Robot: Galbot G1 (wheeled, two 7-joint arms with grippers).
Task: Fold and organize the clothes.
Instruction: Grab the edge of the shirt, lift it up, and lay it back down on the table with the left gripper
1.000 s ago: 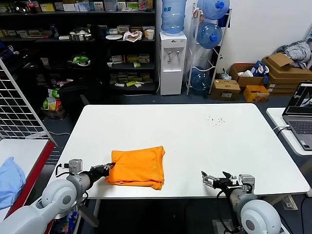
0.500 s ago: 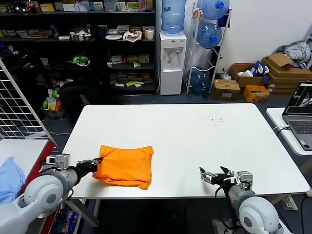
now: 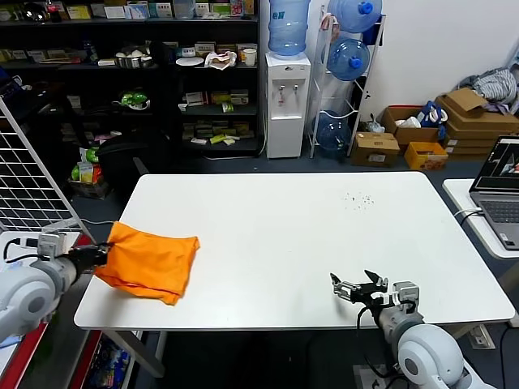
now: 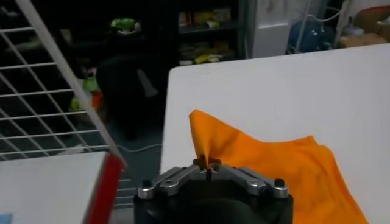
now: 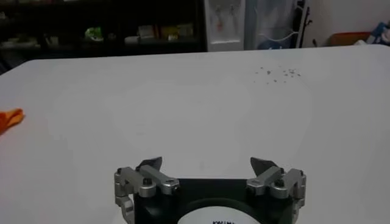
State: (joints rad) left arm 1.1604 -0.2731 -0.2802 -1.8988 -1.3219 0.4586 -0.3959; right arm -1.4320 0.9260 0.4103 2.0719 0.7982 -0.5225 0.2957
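Observation:
The folded bright orange T-shirt (image 3: 150, 261) lies at the white table's (image 3: 308, 235) left edge, one corner lifted. My left gripper (image 3: 99, 253) is shut on that corner, just past the table's left edge. In the left wrist view the T-shirt (image 4: 268, 164) rises in a pinched peak into the closed left gripper (image 4: 207, 165). No white lettering shows. My right gripper (image 3: 350, 288) is open and empty, low over the table's front right part. In the right wrist view the right gripper (image 5: 207, 163) stands wide apart over bare table, and an orange tip of the T-shirt (image 5: 11, 118) shows far off.
A light wire rack (image 3: 28, 174) and a red-edged side table (image 3: 40, 251) stand at the left, close to my left arm. A laptop (image 3: 503, 190) sits on a table at the right. Dark specks (image 3: 357, 198) dot the far right tabletop. Shelves (image 3: 130, 73) and a water dispenser (image 3: 288, 97) stand behind.
My left gripper has pulled the folded T-shirt leftward across the table, from front centre-left to the left edge. The right gripper has barely moved.

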